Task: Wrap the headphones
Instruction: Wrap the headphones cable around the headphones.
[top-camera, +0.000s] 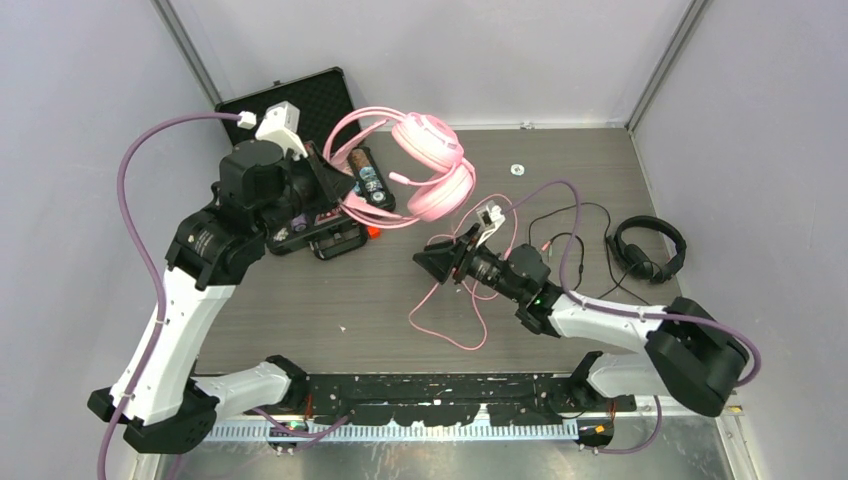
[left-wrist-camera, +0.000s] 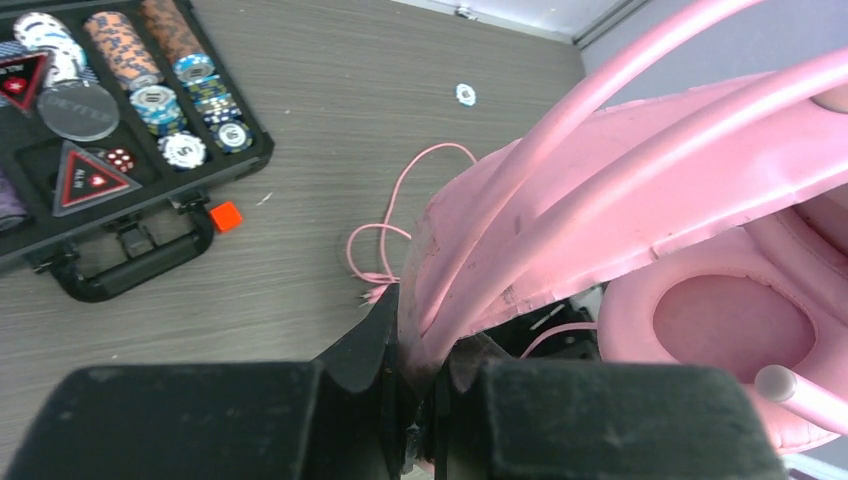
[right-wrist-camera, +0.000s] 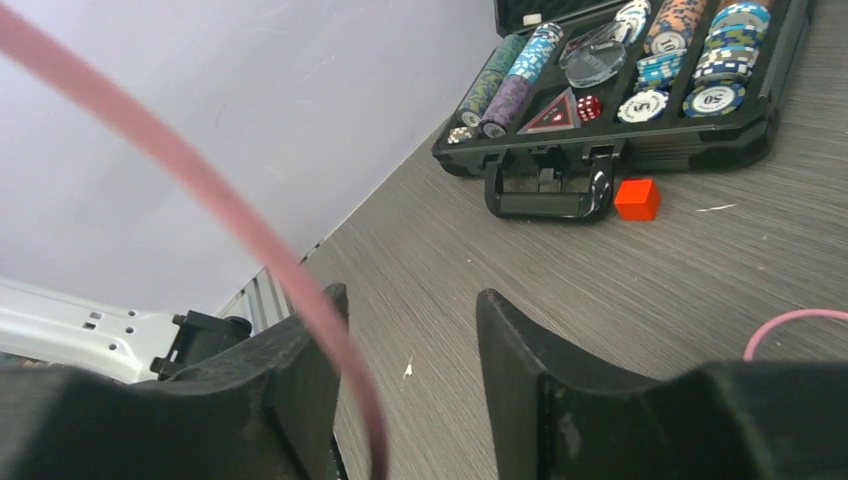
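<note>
Pink headphones clamped by headband in left gripper, beside open case. Case packed with poker chips, red dice. Right gripper jaws apart, pink cable draped across one finger. Black headphones laid on table, right side.

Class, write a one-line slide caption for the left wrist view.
Left gripper shut on the pink headphones at the headband; open poker chip case on the table beyond.

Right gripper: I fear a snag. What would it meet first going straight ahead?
The pink cable, which slants across its open jaws. Beyond it, probably bare table before the chip case; depth is unclear.
</note>
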